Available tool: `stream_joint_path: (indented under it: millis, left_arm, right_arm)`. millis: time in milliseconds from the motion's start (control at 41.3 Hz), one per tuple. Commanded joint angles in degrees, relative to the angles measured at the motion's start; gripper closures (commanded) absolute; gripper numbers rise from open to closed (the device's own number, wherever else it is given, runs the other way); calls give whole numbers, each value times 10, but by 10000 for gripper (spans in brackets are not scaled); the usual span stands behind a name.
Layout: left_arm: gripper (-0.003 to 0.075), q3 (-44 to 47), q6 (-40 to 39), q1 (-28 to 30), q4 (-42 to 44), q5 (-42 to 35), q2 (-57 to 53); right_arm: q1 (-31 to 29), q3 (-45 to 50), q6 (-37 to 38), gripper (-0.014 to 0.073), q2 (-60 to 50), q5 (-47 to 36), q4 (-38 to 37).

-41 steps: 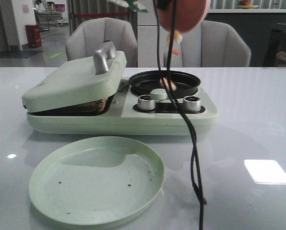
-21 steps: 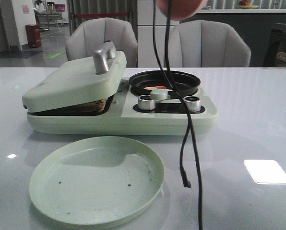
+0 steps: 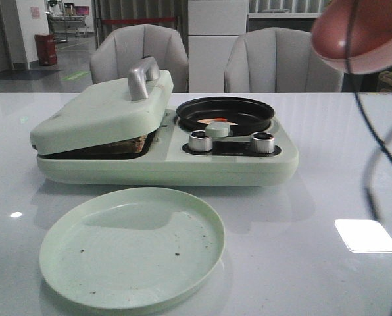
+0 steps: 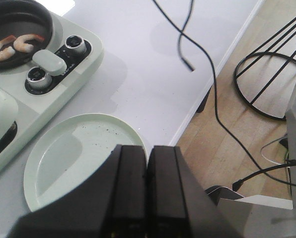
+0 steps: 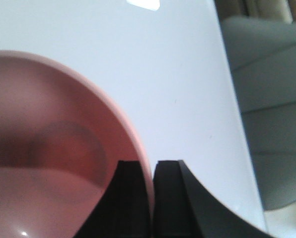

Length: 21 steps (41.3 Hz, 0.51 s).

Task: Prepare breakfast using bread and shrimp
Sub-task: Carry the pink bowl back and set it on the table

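Your right claw (image 5: pixel 151 198) is pinched on the rim of a pink bowl (image 5: pixel 48 148) — one finger sits inside the bowl and one outside, with the thin edge squeezed between them. In the front view you can see that pink bowl (image 3: pixel 364 33) held high in the air, off to the right of the green cooker (image 3: pixel 163 155), with black cables (image 3: pixel 373 151) hanging down under it.

Your left claw (image 4: pixel 147 193) is pressed together with nothing in it. It hangs over the near edge of the pale green plate (image 4: pixel 73 158), close to the table's edge.

The shrimp (image 4: pixel 14 44) are in the round black pan (image 4: pixel 19 25) on the right half of the cooker — two curled pink pieces lying side by side. From the front you only see a bit of orange shrimp (image 3: pixel 216 120) over the pan's rim.

The bread (image 3: pixel 127 143) is under the cooker's tilted lid (image 3: pixel 104 108), and only a brown edge peeks out of the gap.

The green plate (image 3: pixel 133 247) sits on the white table (image 3: pixel 327 197) in front of the cooker, with just a few dark crumbs on it.
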Motion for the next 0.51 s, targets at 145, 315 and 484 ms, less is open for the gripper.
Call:
stream_joint_path:
  millis: [145, 315, 484]
  left_arm:
    - [622, -16, -2, -5, -15, -39, -8]
    - [622, -16, -2, -5, -15, -39, -8]
    - [622, -16, -2, -5, -15, -39, -8]
  right_arm:
    - [-194, 149, -150, 547, -92, -142, 258]
    - [-298, 221, -337, 547, -74, -200, 482]
    - [-319, 235, -422, 547, -35, -213, 564]
